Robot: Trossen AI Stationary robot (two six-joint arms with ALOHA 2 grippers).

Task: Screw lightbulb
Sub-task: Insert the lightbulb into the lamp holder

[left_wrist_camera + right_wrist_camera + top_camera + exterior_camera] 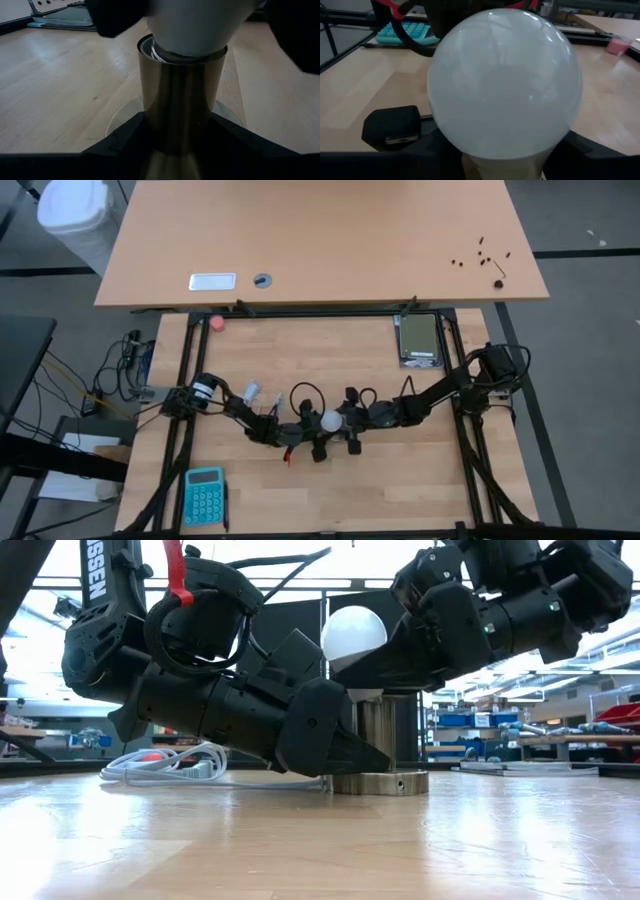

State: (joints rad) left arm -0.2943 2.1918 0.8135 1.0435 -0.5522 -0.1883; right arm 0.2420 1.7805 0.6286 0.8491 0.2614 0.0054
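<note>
The white frosted lightbulb [354, 632] stands upright at the table's middle [330, 420]. Its neck sits in the mouth of a metal socket cylinder [180, 95], which stands on a round base disc [380, 783]. My left gripper [180, 135] comes from the table's left and is shut on the socket. My right gripper [502, 160] comes from the table's right and is closing on the bulb, whose globe [505, 85] fills its wrist view. The bulb's screw base is hidden inside the socket. My left gripper pinches the socket's upright cylinder low down [172, 125], just above the base disc, between its two fingers. The fingers come nearly level from the table's left. The socket stands upright with its disc on the table. My right gripper is closing on the bulb's lower taper [470, 150], below the globe's widest part, one finger on each side. The fingers come from the table's right, slanting slightly down. The bulb stands upright with its neck in the socket's mouth [150, 47].
A white cord [165, 765] lies coiled on the table behind the left arm. A blue calculator [204, 495] lies near the front left corner. A pink ball [216, 322] is at the far left and a grey box [420, 340] at the far right.
</note>
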